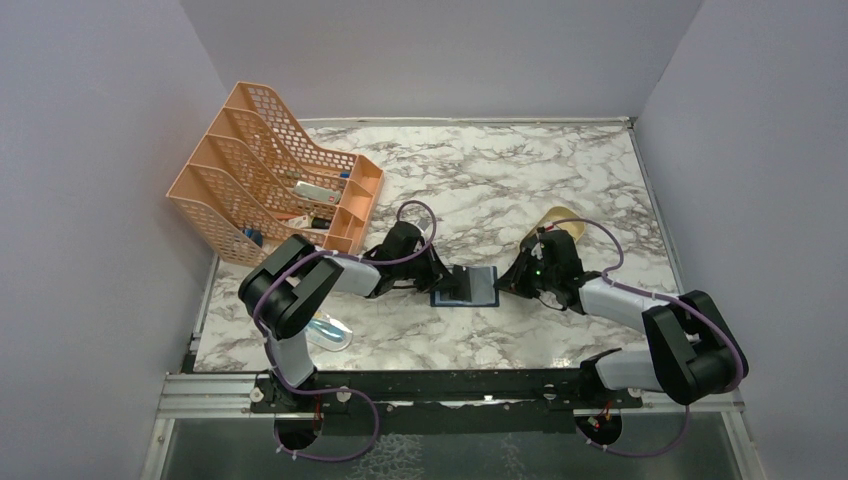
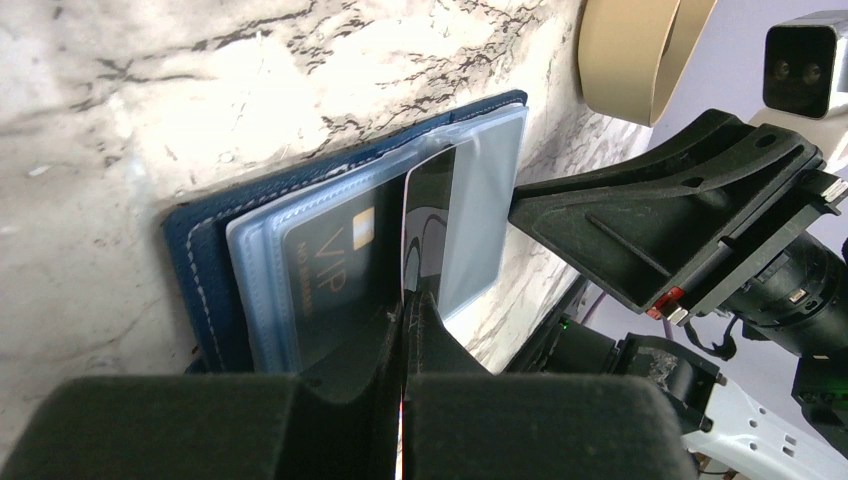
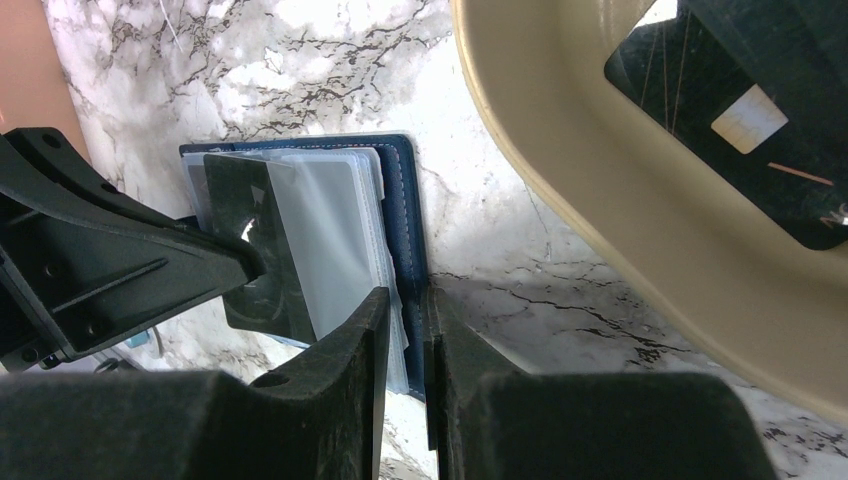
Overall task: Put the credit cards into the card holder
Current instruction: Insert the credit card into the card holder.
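Veined white marble tabletop [image 1: 560, 190], lilac walls [image 1: 440, 50]; my left gripper [image 2: 403, 330] clamped on dark plastic card [image 2: 428, 220], right gripper [image 3: 405, 320] on navy folding wallet [image 3: 405, 200].

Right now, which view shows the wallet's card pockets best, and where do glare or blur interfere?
Left wrist view: navy-blue folding wallet sharp, dark VIP card legible; clear plastic sleeve glares pale, near fingers blurred. Right wrist view: sleeves milky, marble tabletop washed out. Top view: wallet too small for detail.
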Tool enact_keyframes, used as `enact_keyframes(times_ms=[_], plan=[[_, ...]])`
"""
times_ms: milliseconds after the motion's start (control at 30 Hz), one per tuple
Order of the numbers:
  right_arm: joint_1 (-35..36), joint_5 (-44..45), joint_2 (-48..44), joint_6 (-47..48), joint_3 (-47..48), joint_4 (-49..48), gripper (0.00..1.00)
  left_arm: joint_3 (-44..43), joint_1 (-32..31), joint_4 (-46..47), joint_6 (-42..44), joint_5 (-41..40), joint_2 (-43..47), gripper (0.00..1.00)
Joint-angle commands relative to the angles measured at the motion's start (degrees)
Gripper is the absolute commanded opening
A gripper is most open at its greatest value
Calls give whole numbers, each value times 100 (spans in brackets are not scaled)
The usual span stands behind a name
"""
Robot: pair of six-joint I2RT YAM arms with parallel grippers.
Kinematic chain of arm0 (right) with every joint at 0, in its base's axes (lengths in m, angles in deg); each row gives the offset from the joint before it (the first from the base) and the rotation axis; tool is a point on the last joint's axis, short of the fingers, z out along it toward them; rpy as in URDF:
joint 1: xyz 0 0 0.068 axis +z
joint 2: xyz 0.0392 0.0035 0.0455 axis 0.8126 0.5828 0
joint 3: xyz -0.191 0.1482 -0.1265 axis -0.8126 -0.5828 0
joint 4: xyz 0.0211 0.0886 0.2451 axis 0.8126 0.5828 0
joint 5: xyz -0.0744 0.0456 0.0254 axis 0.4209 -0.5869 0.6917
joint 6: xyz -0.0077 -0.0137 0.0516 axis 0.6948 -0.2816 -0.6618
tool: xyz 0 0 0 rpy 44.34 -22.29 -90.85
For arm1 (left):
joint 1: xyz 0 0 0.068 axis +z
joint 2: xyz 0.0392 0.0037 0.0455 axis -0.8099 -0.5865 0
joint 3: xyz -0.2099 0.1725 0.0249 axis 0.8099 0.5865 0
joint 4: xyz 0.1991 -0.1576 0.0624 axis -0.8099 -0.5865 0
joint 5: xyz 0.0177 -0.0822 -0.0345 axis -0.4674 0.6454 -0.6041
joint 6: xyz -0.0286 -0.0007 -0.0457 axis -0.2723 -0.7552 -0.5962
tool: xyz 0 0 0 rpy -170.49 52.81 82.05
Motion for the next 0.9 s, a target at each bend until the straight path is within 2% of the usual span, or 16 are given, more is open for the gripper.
enact_keyframes(times_ms=[0,400,600,867], plan=[[150,-239,-114,-191,-152,-30,17,313,-40,-117,-22,-668,94,0],[150,-260,-104,-344,-231,-170,17,440,-121,151,-133,-656,49,0],[157,-214,-202,-560,-360,-257,16,464,-376,406,-377,-767,-59,0],[157,-164,-339,-603,-420,-234,16,386,-444,439,-248,-822,59,2]])
